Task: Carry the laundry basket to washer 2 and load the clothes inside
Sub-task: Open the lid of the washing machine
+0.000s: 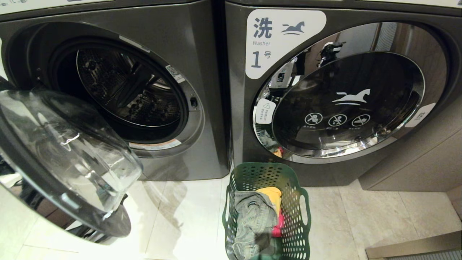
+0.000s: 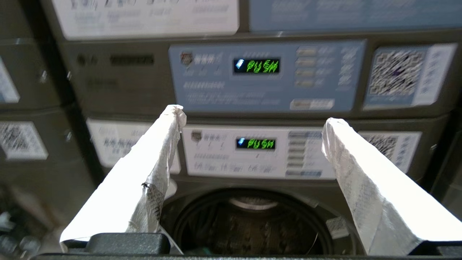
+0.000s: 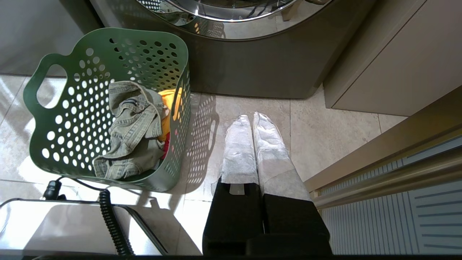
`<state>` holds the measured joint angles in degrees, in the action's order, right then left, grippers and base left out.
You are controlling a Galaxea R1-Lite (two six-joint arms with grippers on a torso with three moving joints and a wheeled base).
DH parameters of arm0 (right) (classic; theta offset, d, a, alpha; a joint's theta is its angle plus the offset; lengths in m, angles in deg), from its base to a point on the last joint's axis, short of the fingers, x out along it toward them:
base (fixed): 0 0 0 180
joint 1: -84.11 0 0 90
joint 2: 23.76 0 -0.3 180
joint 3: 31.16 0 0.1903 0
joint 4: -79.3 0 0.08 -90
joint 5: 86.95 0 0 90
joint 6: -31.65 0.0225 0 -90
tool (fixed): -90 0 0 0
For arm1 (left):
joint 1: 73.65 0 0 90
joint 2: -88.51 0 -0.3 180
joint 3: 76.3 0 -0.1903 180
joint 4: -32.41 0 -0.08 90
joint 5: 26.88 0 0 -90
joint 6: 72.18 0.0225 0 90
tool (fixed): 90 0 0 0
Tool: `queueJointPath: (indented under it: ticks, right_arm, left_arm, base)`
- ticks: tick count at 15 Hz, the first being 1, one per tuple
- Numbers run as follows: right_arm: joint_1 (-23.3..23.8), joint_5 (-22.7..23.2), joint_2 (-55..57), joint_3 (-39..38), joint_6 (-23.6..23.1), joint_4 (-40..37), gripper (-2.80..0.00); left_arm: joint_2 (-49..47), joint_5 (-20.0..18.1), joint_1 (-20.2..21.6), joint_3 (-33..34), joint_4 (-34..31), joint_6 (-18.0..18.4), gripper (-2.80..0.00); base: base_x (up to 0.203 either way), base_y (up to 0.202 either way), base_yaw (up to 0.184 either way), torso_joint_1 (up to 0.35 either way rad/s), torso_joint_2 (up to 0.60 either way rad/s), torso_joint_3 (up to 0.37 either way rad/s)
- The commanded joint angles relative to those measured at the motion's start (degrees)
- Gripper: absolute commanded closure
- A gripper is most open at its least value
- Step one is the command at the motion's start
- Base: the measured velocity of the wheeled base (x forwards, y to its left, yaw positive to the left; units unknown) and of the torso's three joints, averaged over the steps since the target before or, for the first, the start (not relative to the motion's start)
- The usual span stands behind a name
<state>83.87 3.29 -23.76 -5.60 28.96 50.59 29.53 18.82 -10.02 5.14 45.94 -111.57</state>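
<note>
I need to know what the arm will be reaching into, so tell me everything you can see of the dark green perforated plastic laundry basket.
The dark green perforated plastic laundry basket stands upright on the pale tiled floor, just in front of the closed washer marked 1. It is a tapered rectangle with round holes in its walls and oval cut-out handles on two sides. Inside lie crumpled grey-green denim trousers, a yellow cloth and a red-pink cloth. No gripper touches it.

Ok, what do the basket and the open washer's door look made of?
The laundry basket: matte dark green plastic, judging by its moulded round holes and cut-out handles. The open door: a clear, glossy bowl showing reflections, glass or clear plastic, cannot tell which, in a dark rim.
</note>
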Motion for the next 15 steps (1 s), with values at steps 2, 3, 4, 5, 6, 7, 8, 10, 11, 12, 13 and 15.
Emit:
queueJointPath:
  ticks: [2, 3, 4, 5, 6, 7, 8, 10, 11, 12, 13, 15]
  right_arm:
    - [-0.02, 0.02, 0.03, 0.09, -0.03, -0.02, 0.0]
    - [-0.02, 0.02, 0.0, 0.0, -0.03, -0.02, 0.0]
    - [-0.02, 0.02, 0.09, 0.0, -0.03, -0.02, 0.0]
    - [-0.02, 0.02, 0.0, 0.0, -0.03, -0.02, 0.0]
    - [-0.02, 0.02, 0.01, 0.0, -0.03, -0.02, 0.0]
    - [-0.02, 0.02, 0.0, 0.0, -0.03, -0.02, 0.0]
    - [-0.02, 0.02, 0.0, 0.0, -0.03, -0.02, 0.0]
    - [-0.02, 0.02, 0.0, 0.0, -0.03, -0.02, 0.0]
    - [-0.02, 0.02, 0.0, 0.0, -0.03, -0.02, 0.0]
    - [-0.02, 0.02, 0.08, 0.0, -0.03, -0.02, 0.0]
    - [-0.02, 0.02, 0.09, 0.0, -0.03, -0.02, 0.0]
    - [-0.02, 0.02, 0.0, 0.0, -0.03, -0.02, 0.0]
  left_arm:
    - [0.77, 6.7, -14.67, 0.03, -17.88, 27.88, -2.8]
    - [0.82, 10.83, -21.17, 1.31, -20.16, 35.26, -2.8]
    - [0.85, 15.14, -27.68, 3.02, -21.74, 41.08, -2.8]
    - [0.83, 20.13, -34.56, 5.05, -22.96, 45.7, 0.0]
    - [0.7, 25.55, -40.62, 7.13, -23.99, 49.14, 0.0]
    - [0.28, 31.44, -45.19, 10.03, -25.15, 52.66, 0.0]
    - [-0.93, 36.72, -47.56, 13.44, -26.99, 56.46, 0.0]
    - [-4.75, 45.52, -48.03, 15.32, -31.3, 58.82, 0.0]
    - [-6.39, 49.7, -48.06, 15.39, -32.5, 58.99, 0.0]
    - [-7.77, 54.54, -48.1, 15.42, -33.56, 59.04, 0.0]
    - [-8.75, 59.94, -48.18, 15.38, -34.19, 59.09, 0.0]
    - [-10.26, 72.19, -48.17, 15.45, -35.0, 59.0, 0.0]
  base:
    - [0.0, 0.0, 0.0, 0.0, 0.0, 0.0]
    - [0.0, 0.0, 0.0, 0.0, 0.0, 0.0]
    - [0.0, 0.0, 0.0, 0.0, 0.0, 0.0]
    - [0.0, 0.0, 0.0, 0.0, 0.0, 0.0]
    - [0.0, 0.0, 0.0, 0.0, 0.0, 0.0]
    - [0.0, 0.0, 0.0, 0.0, 0.0, 0.0]
    - [0.0, 0.0, 0.0, 0.0, 0.0, 0.0]
    - [0.0, 0.0, 0.0, 0.0, 0.0, 0.0]
    - [0.0, 0.0, 0.0, 0.0, 0.0, 0.0]
    - [0.0, 0.0, 0.0, 0.0, 0.0, 0.0]
    - [0.0, 0.0, 0.0, 0.0, 0.0, 0.0]
    - [0.0, 0.0, 0.0, 0.0, 0.0, 0.0]
